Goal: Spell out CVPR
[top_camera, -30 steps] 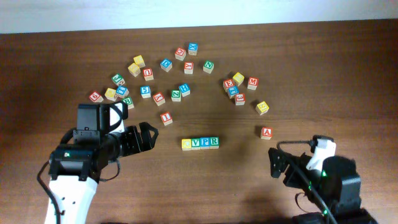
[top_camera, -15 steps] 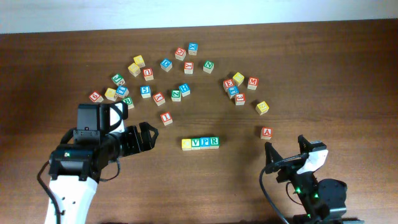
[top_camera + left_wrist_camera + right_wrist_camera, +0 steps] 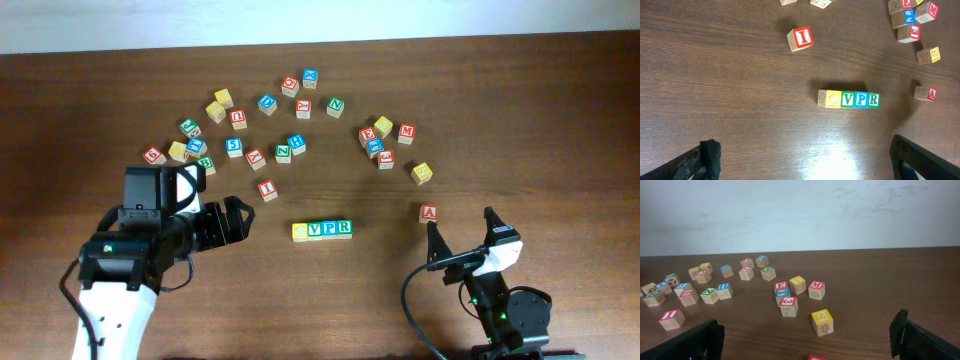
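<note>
Four cubes (image 3: 322,230), touching in a row on the table (image 3: 560,120), we log as reading CVPR, nothing apparently left; left gripper (image 3: 238,220) and right gripper (image 3: 461,232) both spread wide, empty.

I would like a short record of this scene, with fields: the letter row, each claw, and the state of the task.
letter row: four small wooden letter cubes, touching in one line, reading C V P R
row place: middle of the dark wooden table, apart from the other cubes
left claw: open, empty, left of the row
right claw: open, empty, near the red A wooden cube
task state: word looks complete
</note>
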Action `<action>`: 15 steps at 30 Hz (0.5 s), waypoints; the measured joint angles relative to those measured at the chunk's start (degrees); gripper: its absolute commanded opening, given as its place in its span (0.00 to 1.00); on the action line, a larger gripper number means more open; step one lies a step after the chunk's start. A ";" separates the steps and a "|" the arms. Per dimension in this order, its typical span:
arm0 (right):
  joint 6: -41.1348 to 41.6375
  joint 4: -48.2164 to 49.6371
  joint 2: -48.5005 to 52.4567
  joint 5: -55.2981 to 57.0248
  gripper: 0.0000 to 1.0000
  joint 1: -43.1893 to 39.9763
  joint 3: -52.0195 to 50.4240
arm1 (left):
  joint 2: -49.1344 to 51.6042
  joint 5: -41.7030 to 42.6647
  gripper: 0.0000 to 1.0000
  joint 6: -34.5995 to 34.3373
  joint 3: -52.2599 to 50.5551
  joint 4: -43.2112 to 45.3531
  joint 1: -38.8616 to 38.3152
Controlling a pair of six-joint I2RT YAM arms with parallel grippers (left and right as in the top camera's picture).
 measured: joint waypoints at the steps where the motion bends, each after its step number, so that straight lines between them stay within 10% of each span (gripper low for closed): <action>1: -0.09 -0.04 0.00 0.24 0.98 0.00 0.00 | 0.00 0.00 0.99 0.00 0.00 0.00 0.00; 15: -0.35 -0.13 0.00 0.66 0.98 0.00 0.00 | 0.00 0.00 0.99 0.00 0.00 0.00 0.00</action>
